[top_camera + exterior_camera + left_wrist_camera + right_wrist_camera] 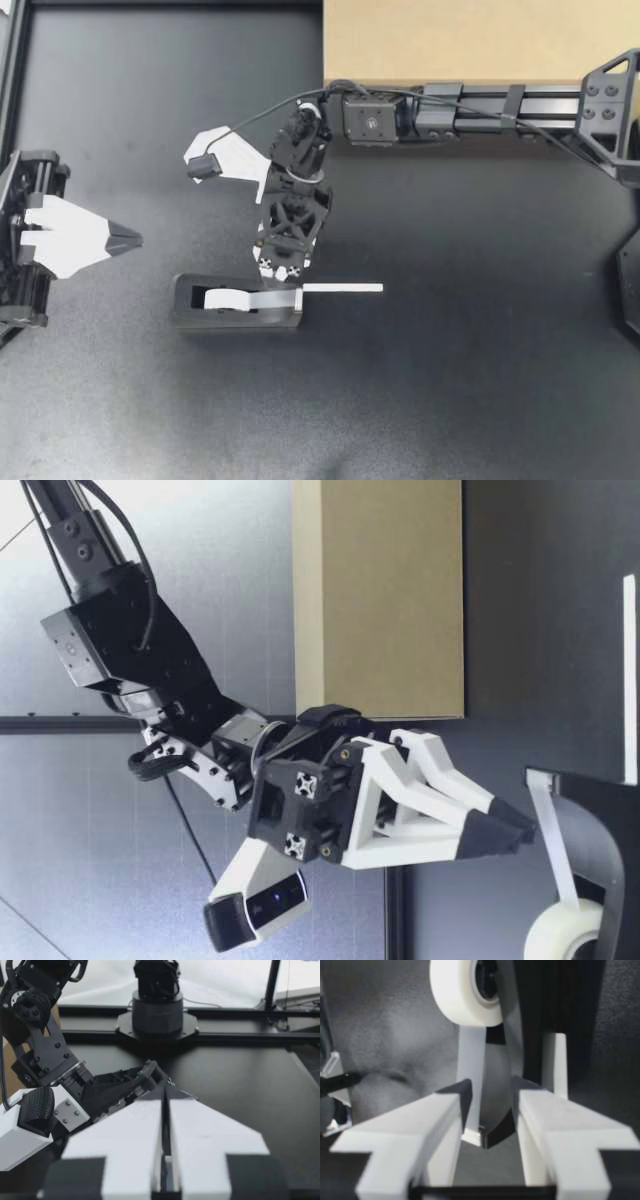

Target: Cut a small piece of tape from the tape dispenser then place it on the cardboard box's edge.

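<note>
The black tape dispenser (190,303) lies near the table's middle with a white tape roll (228,298) in it. A white stick lies by its cutter end, pointing toward the right. My right gripper (282,274) points steeply down just behind that end. In the right wrist view my right gripper (491,1091) is open; the tape (471,1070) coming off the roll (465,990) passes between its fingers. The cardboard box (480,40) stands at the back right. My left gripper (135,240) is shut and holds nothing, at the left edge.
The right arm's black links (500,105) stretch along the box's front edge. In the low view the right gripper (520,832) hovers just above the dispenser (600,810), in front of the box (380,600). Bare black tabletop (480,380) lies at the front right.
</note>
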Tool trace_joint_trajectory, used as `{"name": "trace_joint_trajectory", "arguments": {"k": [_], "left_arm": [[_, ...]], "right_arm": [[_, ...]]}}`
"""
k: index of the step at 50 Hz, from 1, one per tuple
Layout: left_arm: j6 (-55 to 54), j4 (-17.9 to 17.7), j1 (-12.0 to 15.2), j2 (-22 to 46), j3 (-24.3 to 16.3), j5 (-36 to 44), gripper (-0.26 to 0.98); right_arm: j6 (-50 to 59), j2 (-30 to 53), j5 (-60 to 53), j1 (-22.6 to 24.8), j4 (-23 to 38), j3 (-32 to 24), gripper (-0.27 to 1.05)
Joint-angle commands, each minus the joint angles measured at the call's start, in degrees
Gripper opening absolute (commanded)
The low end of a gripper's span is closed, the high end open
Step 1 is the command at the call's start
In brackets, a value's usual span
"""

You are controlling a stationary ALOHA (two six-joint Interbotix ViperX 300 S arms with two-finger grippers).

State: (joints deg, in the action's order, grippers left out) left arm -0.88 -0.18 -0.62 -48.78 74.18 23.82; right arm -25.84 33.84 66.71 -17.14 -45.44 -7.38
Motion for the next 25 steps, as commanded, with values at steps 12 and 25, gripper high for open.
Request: {"name": "trace_joint_trajectory", "arguments": {"k": [12, 25], "left_arm": [[0.0, 0.0, -0.18, 0.44, -0.7, 0.44, -0.14], [0.0, 0.0, -0.18, 0.35, -0.79, 0.62, -0.14]], "right_arm": [[0.0, -0.26, 1.14, 1.14, -0.79, -1.23, 0.42], [0.09, -0.53, 1.05, 1.85, -0.88, -1.14, 0.35]]}}
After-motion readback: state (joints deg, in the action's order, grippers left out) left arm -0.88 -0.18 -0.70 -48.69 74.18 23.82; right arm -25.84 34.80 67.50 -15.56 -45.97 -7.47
